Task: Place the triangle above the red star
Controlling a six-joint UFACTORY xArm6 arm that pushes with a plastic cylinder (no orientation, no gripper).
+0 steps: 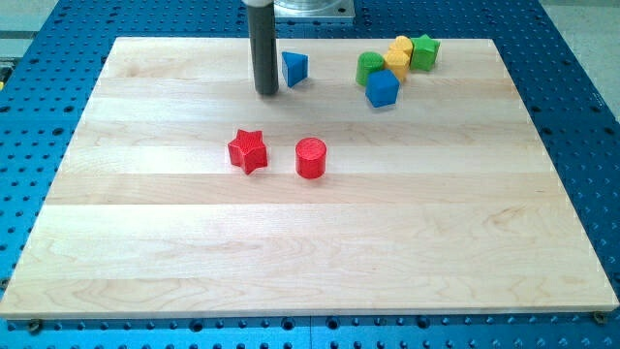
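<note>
A blue triangle point(295, 68) lies near the view's top, a little left of centre. My tip point(266, 93) stands just to its left, close beside it. A red star point(248, 150) lies on the wooden board point(145, 252) below the tip, left of centre. The triangle is above and to the right of the star.
A red cylinder point(311, 157) sits just right of the red star. At the top right is a cluster: a green block point(369, 68), a yellow block point(398, 57), a green star-like block point(423, 51) and a blue cube point(382, 88).
</note>
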